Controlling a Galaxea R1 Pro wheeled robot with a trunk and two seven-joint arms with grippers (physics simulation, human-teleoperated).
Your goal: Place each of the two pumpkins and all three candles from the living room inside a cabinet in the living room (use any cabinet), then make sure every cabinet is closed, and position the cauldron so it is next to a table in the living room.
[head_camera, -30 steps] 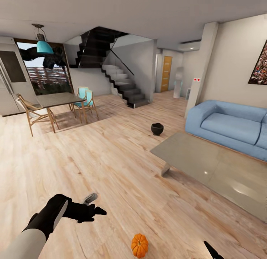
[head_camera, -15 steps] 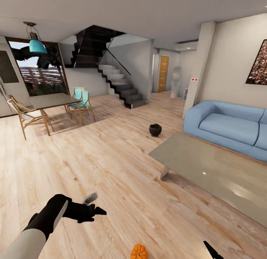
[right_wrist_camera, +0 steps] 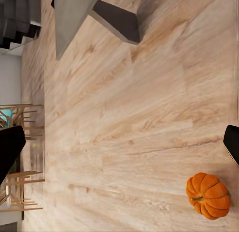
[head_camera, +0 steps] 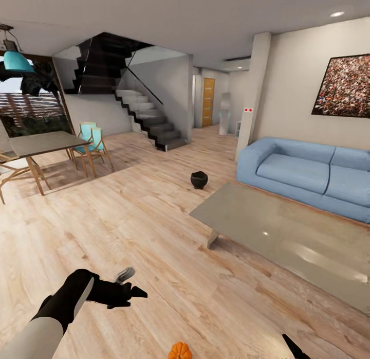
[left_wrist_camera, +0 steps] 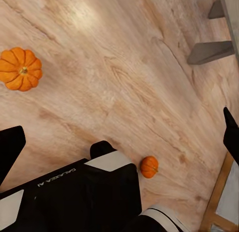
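One orange pumpkin (head_camera: 180,351) lies on the wood floor at the bottom edge of the head view, between my two arms. The left wrist view shows two pumpkins: a larger one (left_wrist_camera: 20,68) and a smaller one (left_wrist_camera: 149,167) close to my base. The right wrist view has one pumpkin (right_wrist_camera: 208,195) on the floor. My left gripper (head_camera: 133,283) (left_wrist_camera: 122,122) hovers open and empty above the floor. My right gripper (right_wrist_camera: 124,137) is open and empty too. The black cauldron (head_camera: 199,179) stands on the floor just beyond the far corner of the glass-topped table (head_camera: 288,235).
A blue sofa (head_camera: 308,171) lines the right wall behind the table. A dining table (head_camera: 41,143) with chairs (head_camera: 90,143) stands at the far left, and dark stairs (head_camera: 149,122) rise at the back. Open wood floor (head_camera: 128,220) lies ahead. The table's leg (right_wrist_camera: 117,23) is near.
The whole head view has shifted: the room has slid left and the pumpkin has dropped toward the bottom edge, so the camera moved. Both arms keep their pose.
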